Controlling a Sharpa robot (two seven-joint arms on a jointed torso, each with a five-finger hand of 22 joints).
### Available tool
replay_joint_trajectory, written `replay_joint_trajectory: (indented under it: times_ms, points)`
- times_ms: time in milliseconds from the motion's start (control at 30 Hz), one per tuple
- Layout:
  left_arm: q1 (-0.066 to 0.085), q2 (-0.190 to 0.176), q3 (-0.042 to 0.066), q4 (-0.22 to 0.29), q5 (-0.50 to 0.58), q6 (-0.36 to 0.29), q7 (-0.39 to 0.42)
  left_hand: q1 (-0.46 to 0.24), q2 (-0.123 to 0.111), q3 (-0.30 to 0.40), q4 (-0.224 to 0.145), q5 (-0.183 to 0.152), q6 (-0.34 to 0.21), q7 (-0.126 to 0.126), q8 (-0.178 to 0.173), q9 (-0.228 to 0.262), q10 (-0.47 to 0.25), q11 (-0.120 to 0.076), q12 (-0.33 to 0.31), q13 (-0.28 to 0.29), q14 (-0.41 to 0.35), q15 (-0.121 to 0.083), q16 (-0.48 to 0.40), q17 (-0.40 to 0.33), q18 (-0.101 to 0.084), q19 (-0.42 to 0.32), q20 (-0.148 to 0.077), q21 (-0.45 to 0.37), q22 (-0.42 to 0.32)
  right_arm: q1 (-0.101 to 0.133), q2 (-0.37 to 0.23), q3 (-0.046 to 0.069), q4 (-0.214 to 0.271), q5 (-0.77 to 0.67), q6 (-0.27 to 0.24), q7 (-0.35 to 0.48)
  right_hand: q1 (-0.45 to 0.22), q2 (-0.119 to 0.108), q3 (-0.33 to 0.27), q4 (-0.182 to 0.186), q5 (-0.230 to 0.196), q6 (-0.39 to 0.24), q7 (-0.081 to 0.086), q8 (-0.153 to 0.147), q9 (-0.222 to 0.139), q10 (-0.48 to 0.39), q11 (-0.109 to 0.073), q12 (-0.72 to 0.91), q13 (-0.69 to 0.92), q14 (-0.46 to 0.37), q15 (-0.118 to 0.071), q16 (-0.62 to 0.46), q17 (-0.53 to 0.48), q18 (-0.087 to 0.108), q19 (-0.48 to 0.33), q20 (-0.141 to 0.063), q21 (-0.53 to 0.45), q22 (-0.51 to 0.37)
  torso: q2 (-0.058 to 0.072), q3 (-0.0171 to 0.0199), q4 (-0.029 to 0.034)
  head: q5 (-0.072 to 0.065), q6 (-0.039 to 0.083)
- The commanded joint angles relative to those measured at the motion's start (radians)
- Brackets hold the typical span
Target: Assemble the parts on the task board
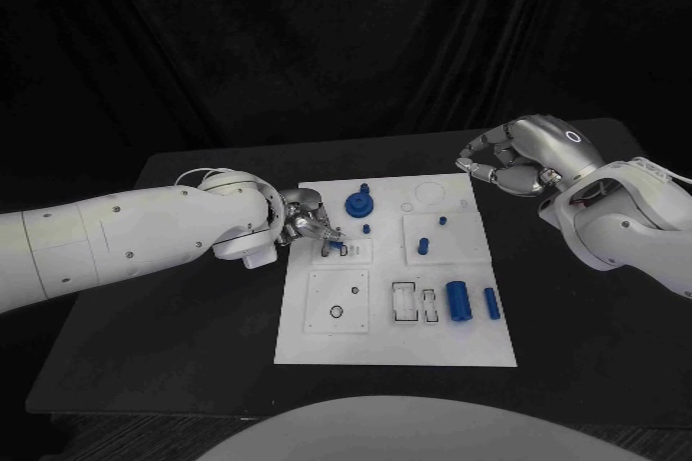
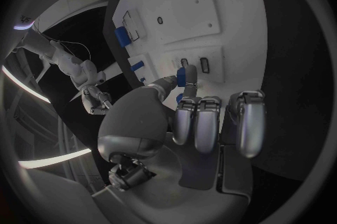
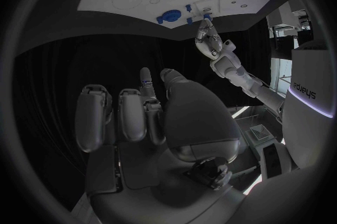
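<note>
I am pinching one small blue part [image 2: 187, 76] in my left hand [image 1: 307, 224] at the board's [image 1: 375, 346] left edge, while my right hand [image 1: 508, 163], fingers curled and holding nothing, is hovering over bare table [image 1: 562, 331].

Two bulky, glossy white arms [image 1: 130, 236] dotted with small dark screws end in silver, segmented metal hands [image 1: 307, 224], the right hand [image 1: 516, 161] bearing a small white ring mark.

Left hand [image 1: 310, 224] pinches a small blue part [image 2: 186, 76] between fingertips while right hand [image 1: 508, 161] hovers curled, holding nothing
</note>
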Motion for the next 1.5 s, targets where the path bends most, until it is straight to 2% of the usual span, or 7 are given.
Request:
replay_joint_trajectory:
  times_ms: [33,333,633,1033,1167,1333,1500]
  points:
    - [-0.004,0.001,0.000,-0.001,0.003,0.018,0.013,-0.001,0.010,0.005,0.002,-0.005,-0.004,0.001,-0.003,0.002,0.104,0.007,0.003,0.263,0.104,0.007,0.003,0.263,0.008,-0.006,0.002,-0.005,0.177,-0.002,0.000,0.001,0.000,-0.002,0.004,-0.021,0.006,0.005,0.005,0.003,0.004,-0.001,0.000,-0.003,0.002,0.090,0.006,-0.005,0.224,0.039,0.005,-0.001,-0.002,0.003,0.033,0.007,-0.001,0.197,0.000,0.0012,0.0010,0.000,0.000]
    - [-0.012,0.007,0.000,-0.007,0.003,0.019,0.013,-0.006,0.011,0.007,0.004,-0.010,-0.003,0.001,-0.003,0.003,0.104,0.008,0.003,0.263,0.104,0.008,0.003,0.263,0.009,-0.008,0.003,-0.007,0.176,-0.002,0.001,0.001,-0.001,-0.002,0.010,-0.020,0.007,0.005,0.006,0.002,0.005,0.000,0.000,-0.003,0.002,0.090,0.006,-0.005,0.223,0.039,0.005,-0.001,-0.002,0.003,0.032,0.007,-0.002,0.197,-0.001,0.0009,-0.0018,0.007,0.000]
    - [-0.022,0.014,0.000,-0.013,0.003,0.018,0.013,-0.007,0.012,0.009,0.004,-0.012,-0.001,0.000,-0.001,0.005,0.104,0.008,0.003,0.263,0.104,0.008,0.003,0.263,0.008,-0.006,0.004,-0.006,0.177,-0.002,0.000,0.001,-0.005,0.001,0.025,-0.018,0.009,0.005,0.007,0.001,0.005,0.000,0.000,-0.003,0.002,0.090,0.006,-0.006,0.223,0.039,0.005,-0.001,-0.002,0.003,0.032,0.007,-0.002,0.197,0.000,0.0012,-0.0003,0.005,0.000]
    - [-0.025,0.017,0.000,-0.015,0.003,0.018,0.013,-0.012,0.013,0.013,0.004,-0.027,0.006,-0.001,0.004,0.012,0.104,0.007,0.003,0.263,0.104,0.008,0.003,0.263,0.009,-0.007,0.005,-0.007,0.178,-0.002,0.004,0.001,-0.010,0.004,0.031,-0.018,0.011,0.005,0.008,0.000,0.006,0.000,0.000,-0.004,0.002,0.090,0.007,-0.005,0.223,0.039,0.005,-0.002,-0.003,0.003,0.032,0.007,-0.003,0.196,0.000,0.0011,-0.0008,0.011,0.000]
    - [-0.025,0.019,0.000,-0.017,0.003,0.016,0.013,-0.014,0.014,0.015,0.003,-0.036,0.005,-0.002,0.004,0.014,0.104,0.007,0.003,0.263,0.104,0.008,0.003,0.263,0.009,-0.008,0.005,-0.008,0.178,-0.002,0.004,0.001,-0.010,0.004,0.033,-0.019,0.011,0.005,0.008,0.000,0.006,0.000,0.000,-0.004,0.002,0.090,0.007,-0.005,0.223,0.039,0.005,-0.002,-0.003,0.003,0.032,0.007,-0.003,0.196,0.000,0.0016,0.0001,0.010,0.000]
    - [-0.026,0.020,0.000,-0.018,0.003,0.018,0.013,-0.025,0.015,0.017,0.006,-0.087,0.002,-0.001,0.003,0.021,0.104,0.007,0.003,0.263,0.104,0.008,0.003,0.263,0.009,-0.008,0.006,-0.009,0.179,-0.002,0.003,0.001,-0.010,0.005,0.035,-0.021,0.011,0.005,0.008,0.000,0.006,0.000,0.000,-0.004,0.002,0.090,0.007,-0.005,0.223,0.039,0.005,-0.002,-0.003,0.003,0.032,0.007,-0.003,0.196,0.000,0.0014,0.0011,0.008,0.000]
    - [-0.026,0.020,0.000,-0.018,0.003,0.018,0.013,-0.025,0.015,0.017,0.006,-0.087,0.002,-0.001,0.003,0.021,0.104,0.007,0.003,0.263,0.104,0.008,0.003,0.263,0.009,-0.008,0.006,-0.009,0.179,-0.002,0.003,0.001,-0.010,0.005,0.035,-0.021,0.011,0.005,0.008,0.000,0.006,0.000,0.000,-0.004,0.002,0.090,0.007,-0.005,0.223,0.039,0.005,-0.002,-0.003,0.003,0.032,0.007,-0.003,0.196,0.000,0.0014,0.0011,0.008,0.000]
